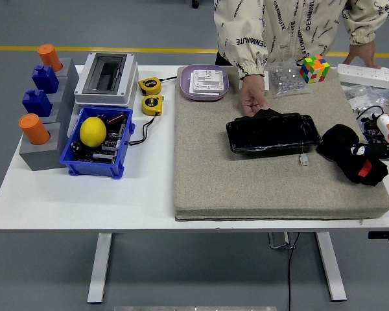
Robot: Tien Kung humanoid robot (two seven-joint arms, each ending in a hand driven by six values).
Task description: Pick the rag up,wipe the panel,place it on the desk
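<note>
Black rag (351, 157) sits on the mat's right edge, just right of the panel (272, 133). Right hand (388, 133) in frame at the right, its fingers reaching over the rag. Watch the person's hand (251, 100) steadying the panel: your wipe could hit it.

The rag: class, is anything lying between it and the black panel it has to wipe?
Nothing large. The black rag lies on the mat just right of the panel, nearly touching its right end. Only a small white connector sits below that gap. A person's hand rests at the panel's far left edge.
</note>
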